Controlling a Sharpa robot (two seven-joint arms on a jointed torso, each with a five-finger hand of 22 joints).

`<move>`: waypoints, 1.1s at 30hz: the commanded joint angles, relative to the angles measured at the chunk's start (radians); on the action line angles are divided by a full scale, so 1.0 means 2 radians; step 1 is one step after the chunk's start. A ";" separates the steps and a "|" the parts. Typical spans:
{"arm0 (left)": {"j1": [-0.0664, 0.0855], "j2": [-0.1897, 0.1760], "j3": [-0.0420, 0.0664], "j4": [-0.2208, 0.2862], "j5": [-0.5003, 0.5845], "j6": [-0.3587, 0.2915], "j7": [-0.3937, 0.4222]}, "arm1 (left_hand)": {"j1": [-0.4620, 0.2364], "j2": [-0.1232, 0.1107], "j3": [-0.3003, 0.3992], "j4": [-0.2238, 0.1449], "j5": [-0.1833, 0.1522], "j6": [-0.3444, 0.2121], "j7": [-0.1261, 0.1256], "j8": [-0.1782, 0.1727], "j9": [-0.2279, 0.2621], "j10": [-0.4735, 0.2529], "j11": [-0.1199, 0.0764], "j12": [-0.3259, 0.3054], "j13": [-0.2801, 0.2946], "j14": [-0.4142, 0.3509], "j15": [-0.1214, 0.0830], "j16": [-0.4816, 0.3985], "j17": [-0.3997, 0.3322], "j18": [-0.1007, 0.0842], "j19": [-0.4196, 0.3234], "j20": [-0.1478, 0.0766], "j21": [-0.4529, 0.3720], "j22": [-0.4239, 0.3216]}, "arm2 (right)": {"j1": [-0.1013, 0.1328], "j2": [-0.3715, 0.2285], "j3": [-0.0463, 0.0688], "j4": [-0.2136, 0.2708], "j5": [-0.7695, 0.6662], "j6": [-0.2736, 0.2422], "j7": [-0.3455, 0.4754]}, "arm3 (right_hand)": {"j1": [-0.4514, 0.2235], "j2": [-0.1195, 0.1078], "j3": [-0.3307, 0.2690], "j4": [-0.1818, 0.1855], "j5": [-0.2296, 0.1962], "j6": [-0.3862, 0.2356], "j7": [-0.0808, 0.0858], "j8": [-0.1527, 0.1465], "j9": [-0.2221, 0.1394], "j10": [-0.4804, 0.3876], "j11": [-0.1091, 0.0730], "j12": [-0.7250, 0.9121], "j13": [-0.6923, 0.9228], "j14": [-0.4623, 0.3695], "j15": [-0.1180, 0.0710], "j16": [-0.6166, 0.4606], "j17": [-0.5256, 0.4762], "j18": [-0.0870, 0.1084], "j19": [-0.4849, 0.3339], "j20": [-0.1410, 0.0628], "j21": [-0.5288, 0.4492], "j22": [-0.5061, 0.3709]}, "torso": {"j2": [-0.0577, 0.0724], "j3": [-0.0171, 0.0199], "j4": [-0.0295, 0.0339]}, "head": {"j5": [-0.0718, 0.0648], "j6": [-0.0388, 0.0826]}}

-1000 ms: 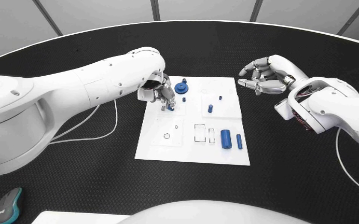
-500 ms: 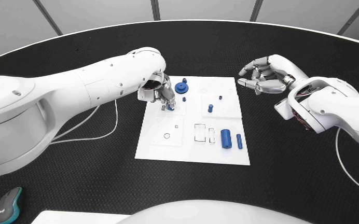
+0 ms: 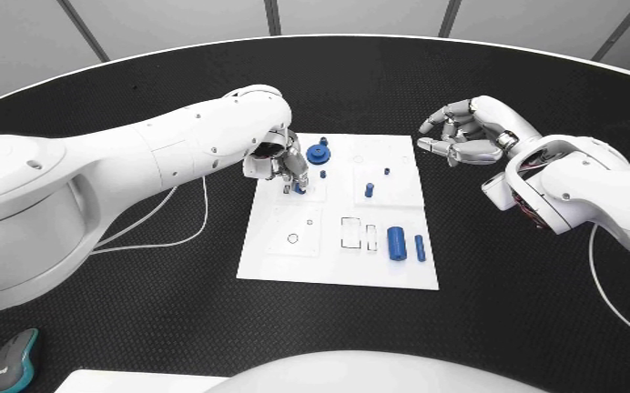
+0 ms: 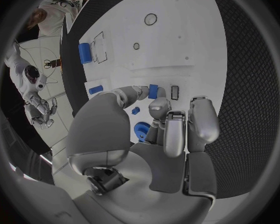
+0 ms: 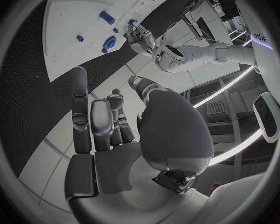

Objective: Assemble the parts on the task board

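Blue part [image 3: 299, 186] sat pinched in our left hand [image 3: 279, 166] over the task board [image 3: 335, 270], apparently for seating, while our right hand [image 3: 466, 134] waited alongside, loosely curled and empty.

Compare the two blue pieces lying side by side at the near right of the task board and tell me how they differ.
The thick blue cylinder is clearly wider than the thin blue rod on its right. The cylinder lies closer to the outlined slots at the board's middle; the rod lies nearer the edge of the task board. Both are blue, lie flat and parallel on the board, apart from each other, and neither hand touches them.
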 commanded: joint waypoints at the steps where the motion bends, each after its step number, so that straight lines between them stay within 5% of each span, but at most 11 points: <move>1: -0.001 0.002 0.000 -0.002 0.000 0.003 -0.029 | -0.001 0.005 0.075 -0.077 0.003 0.009 -0.004 0.002 0.001 0.003 -0.003 0.002 0.001 0.049 -0.003 0.002 0.123 -0.005 -0.001 -0.002 0.003 0.000 | 0.000 0.000 0.000 0.000 0.000 0.000 0.000 | 0.006 0.000 0.000 0.004 0.002 -0.003 0.001 0.001 0.000 0.000 -0.002 -0.001 0.000 0.002 -0.003 -0.003 0.000 0.006 0.002 -0.001 -0.001 0.000 | 0.000 0.0003 0.0000 | 0.000 -0.002; 17: -0.003 0.007 0.000 -0.010 -0.002 -0.007 -0.029 | -0.002 0.006 0.074 -0.077 0.003 0.008 -0.004 0.002 0.002 0.005 -0.003 0.005 0.005 0.049 -0.004 0.002 0.122 -0.006 -0.001 -0.002 0.003 0.001 | 0.000 -0.001 0.000 0.002 0.000 0.000 0.000 | 0.006 0.000 0.000 0.004 0.002 -0.003 0.001 0.002 0.000 0.000 -0.002 -0.001 0.000 0.002 -0.003 -0.003 0.000 0.006 0.002 -0.001 -0.001 0.000 | -0.001 0.0004 -0.0001 | -0.001 -0.003; 33: -0.003 0.007 0.000 -0.012 0.000 0.003 -0.030 | -0.024 0.025 0.070 -0.066 -0.006 0.003 -0.006 0.003 0.014 0.006 -0.004 0.005 0.006 0.049 -0.004 0.002 0.123 -0.006 -0.001 -0.002 0.002 0.000 | 0.000 -0.002 0.000 0.002 0.000 0.001 -0.001 | 0.007 0.000 0.000 0.004 0.002 -0.003 0.001 0.002 -0.001 0.000 -0.002 -0.002 -0.001 0.002 -0.003 -0.003 0.000 0.006 0.003 -0.001 -0.002 0.000 | -0.001 0.0003 0.0001 | -0.001 -0.004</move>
